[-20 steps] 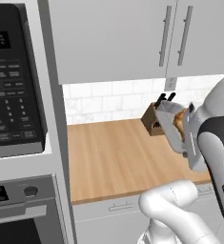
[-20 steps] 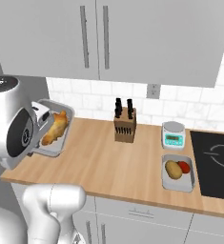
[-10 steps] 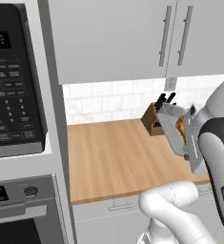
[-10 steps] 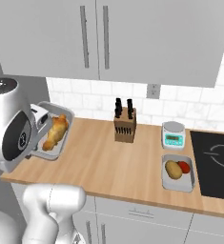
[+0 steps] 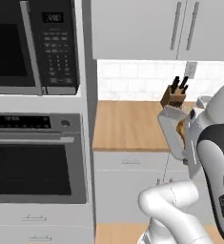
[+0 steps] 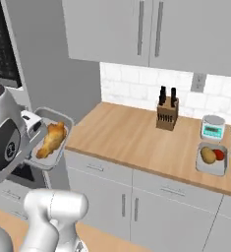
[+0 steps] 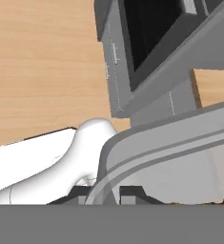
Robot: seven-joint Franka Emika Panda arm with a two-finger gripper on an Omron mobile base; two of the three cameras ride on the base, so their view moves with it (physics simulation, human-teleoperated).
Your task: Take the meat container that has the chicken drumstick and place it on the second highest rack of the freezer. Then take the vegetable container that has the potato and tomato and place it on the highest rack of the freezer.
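My gripper (image 6: pixel 32 126) is shut on the left rim of the grey meat container (image 6: pixel 47 156), held tilted in the air off the counter's left end. The golden-brown chicken drumstick (image 6: pixel 52 138) lies in it. From the left base view the container (image 5: pixel 172 134) shows edge-on beside my gripper (image 5: pixel 190 120). In the hand view my gripper (image 7: pixel 104 194) pinches the container's rim (image 7: pixel 170 143). The vegetable container (image 6: pixel 210 167) rests on the counter at the right, with the potato (image 6: pixel 208 155) and tomato (image 6: pixel 219 154) inside. The freezer and its racks are out of view.
A knife block (image 6: pixel 167 113) stands at the back of the wooden counter (image 6: pixel 131 138), and a kitchen scale (image 6: pixel 213 128) behind the vegetable container. A microwave (image 5: pixel 32 43) over a wall oven (image 5: pixel 35 157) fills the tall unit left of the counter. Upper cabinets (image 6: pixel 151 29) hang above.
The whole picture has shifted: the base has driven back and left, bringing the oven stack and lower cabinets into view. The meat container stays in my shut gripper.
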